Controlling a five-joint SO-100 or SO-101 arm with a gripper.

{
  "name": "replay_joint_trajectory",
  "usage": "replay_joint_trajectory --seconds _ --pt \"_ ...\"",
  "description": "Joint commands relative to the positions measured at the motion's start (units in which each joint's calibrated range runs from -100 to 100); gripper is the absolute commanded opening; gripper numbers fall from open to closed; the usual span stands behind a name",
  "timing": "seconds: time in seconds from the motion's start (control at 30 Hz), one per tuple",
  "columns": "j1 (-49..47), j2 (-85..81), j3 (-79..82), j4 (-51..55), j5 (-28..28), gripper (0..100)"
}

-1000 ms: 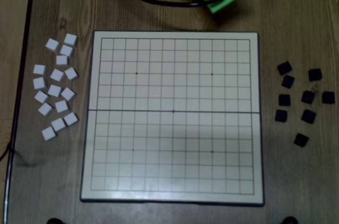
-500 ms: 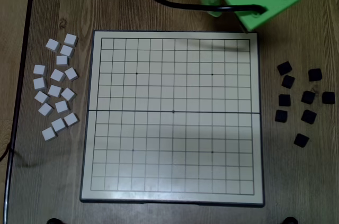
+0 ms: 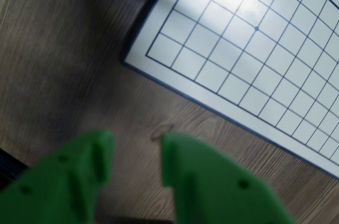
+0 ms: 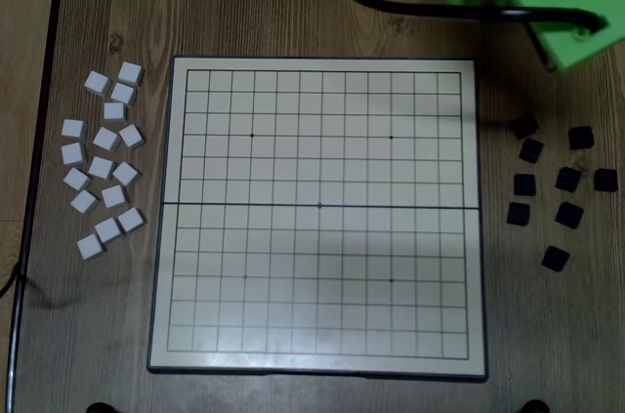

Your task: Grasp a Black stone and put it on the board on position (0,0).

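The green two-finger tool is hanging empty, its jaws parted with bare wood grain showing in the gap. In the wrist view it is sitting over the brown wood-grain bench, just off a corner of the large cream gridded board with the dark grey frame.

In the overhead view the tool's green body is entering at the top right corner. The cluster of small matte black square blocks is lying below it, on the bench beside the board's right edge. The nearest candidate, a Black stone, is at the top of that cluster, on the side closest to the tool.

Judgement on the step in hand, the reach and grasp:
- The topmost block looks the best pick: shortest travel, and open bench on its board side.
- Its neighbour just below is sitting close, so the jaws should be straddling it across the free sides, not along the line toward that neighbour.
- Descending square to the block's faces would be reducing the chance of it twisting out.

Position (0,0), the dot on the board's dark fold line, is lying well away from the tool, unoccupied.

The loose white square blocks beyond the board's left side are not wanted.
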Motion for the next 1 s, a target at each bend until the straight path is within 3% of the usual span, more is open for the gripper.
replay_joint_trajectory --seconds 0.0,0.27,0.97 --pt "-3.54 2.82 -10.02 3.17 -3.81 6" --pt "-6.28 7.99 -10.70 0.85 -5.76 6" --pt "-4.82 16.22 -12.63 -4.27 -4.49 6"
